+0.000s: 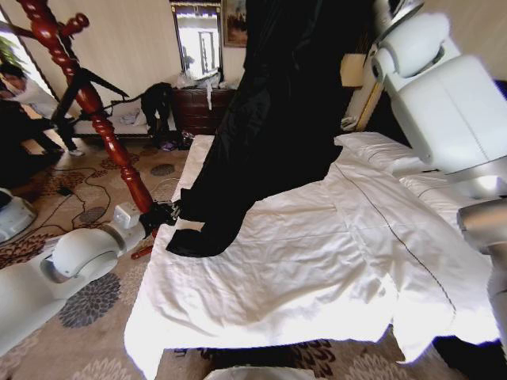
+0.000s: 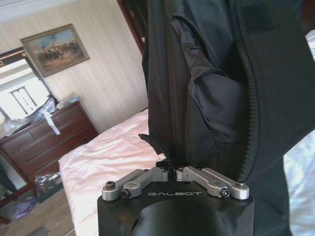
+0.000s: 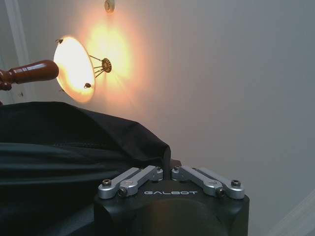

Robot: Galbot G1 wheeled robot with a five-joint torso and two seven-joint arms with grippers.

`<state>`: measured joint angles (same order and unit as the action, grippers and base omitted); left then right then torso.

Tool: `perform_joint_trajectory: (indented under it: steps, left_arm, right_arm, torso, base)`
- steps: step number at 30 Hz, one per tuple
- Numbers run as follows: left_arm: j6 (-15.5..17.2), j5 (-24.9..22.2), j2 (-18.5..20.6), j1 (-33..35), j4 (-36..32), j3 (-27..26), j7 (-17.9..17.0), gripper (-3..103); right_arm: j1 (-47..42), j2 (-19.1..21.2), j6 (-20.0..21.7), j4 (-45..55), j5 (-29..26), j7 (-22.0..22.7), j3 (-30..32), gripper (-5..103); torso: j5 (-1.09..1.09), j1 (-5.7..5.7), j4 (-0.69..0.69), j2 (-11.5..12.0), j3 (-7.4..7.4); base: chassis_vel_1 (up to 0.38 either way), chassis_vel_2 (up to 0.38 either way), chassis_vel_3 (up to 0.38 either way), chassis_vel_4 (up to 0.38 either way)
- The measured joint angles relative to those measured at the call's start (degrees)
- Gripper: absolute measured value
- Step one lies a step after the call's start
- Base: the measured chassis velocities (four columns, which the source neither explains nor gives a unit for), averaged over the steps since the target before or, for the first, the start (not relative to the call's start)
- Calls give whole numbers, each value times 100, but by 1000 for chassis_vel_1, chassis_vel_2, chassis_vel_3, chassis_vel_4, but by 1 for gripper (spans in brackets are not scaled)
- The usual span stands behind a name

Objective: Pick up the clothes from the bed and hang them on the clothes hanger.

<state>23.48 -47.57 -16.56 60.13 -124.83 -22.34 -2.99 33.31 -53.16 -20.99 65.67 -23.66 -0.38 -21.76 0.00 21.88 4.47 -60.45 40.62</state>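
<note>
The clothes [image 1: 269,119], a large black garment, hang from high up, with the lower part trailing onto the white bed [image 1: 317,261]. My left gripper [image 1: 165,214] is at the bed's left edge, beside the foot of the pole. It is shut on the garment's zipper edge [image 2: 170,171]. My right arm [image 1: 428,71] reaches up at the right. Its gripper [image 3: 166,169] is shut on a fold of the black fabric [image 3: 59,147], high above the bed. The clothes hanger [image 1: 87,95], a red-brown turned-wood stand, leans across the left. One of its pegs [image 3: 29,73] shows beyond the fabric.
A lit ceiling lamp [image 3: 76,69] is above the right gripper. A dark wood dresser [image 1: 202,107] with a mirror stands against the back wall. Cables [image 1: 79,190] lie on the patterned carpet left of the bed. Pillows [image 1: 380,150] lie at the bed's right.
</note>
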Motion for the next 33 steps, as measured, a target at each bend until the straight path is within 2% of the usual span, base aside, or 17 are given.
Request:
perform_joint_trajectory:
  steps: [7,10,11,13,14,17,23,25,26,29,31,33]
  left_arm:
    - [-77,-16,-84,20,261,-173,24,2]
    - [-55,-481,-219,-199,287,-285,-150,2]
    - [-55,-481,-219,-199,287,-285,-150,2]
    - [-34,-1065,-298,-442,180,-451,-378,2]
    - [-34,-1065,-298,-442,180,-451,-378,2]
    - [-81,-1773,-337,-752,40,-697,-676,2]
    - [-151,-2196,-337,-882,62,-909,-940,2]
    - [-151,-2525,-452,-937,80,-1053,-1226,2]
    - [-151,-2525,-452,-937,80,-1053,-1226,2]
    - [-134,-2909,-688,-1020,118,-1260,-1575,2]
    - [-132,-3004,-760,-1043,138,-1340,-1660,2]
    - [-129,-3240,-916,-1058,186,-1612,-1821,2]
  right_arm:
    - [-9,-87,3,-46,18,-23,-11,2]
    - [-186,-37,66,151,-11,6,-5,2]
    - [-186,-37,66,151,-11,6,-5,2]
    - [-447,54,143,408,-44,41,16,2]
    - [-447,54,143,408,-44,41,16,2]
    - [-859,206,313,876,-87,105,54,2]
    - [-1337,449,619,1513,-321,243,131,2]
    - [-1537,568,723,1735,-394,304,178,2]
    - [-1537,568,723,1735,-394,304,178,2]
    - [-1822,724,830,1999,-467,385,254,2]
    - [-1932,781,878,2092,-524,430,287,2]
    - [-2210,902,1029,2323,-710,586,383,2]
  torso:
    - [-1,0,0,0,0]
    - [-4,0,-2,0,0]
    - [-4,0,-2,0,0]
    - [-1,0,0,0,0]
    - [-1,0,0,0,0]
    - [1,0,1,0,-1]
    - [0,0,-1,0,0]
    - [0,0,-1,0,-1]
    - [0,0,-1,0,-1]
    - [-1,0,0,0,0]
    - [-1,0,-1,0,-1]
    - [-1,0,0,0,0]
  base:
    - [0,0,0,0]
    - [0,0,0,0]
    - [0,0,0,0]
    - [0,0,0,0]
    - [0,0,0,0]
    - [0,0,0,0]
    - [0,0,0,0]
    - [0,0,0,0]
    - [0,0,0,0]
    - [0,0,0,0]
    - [0,0,0,0]
    - [0,0,0,0]
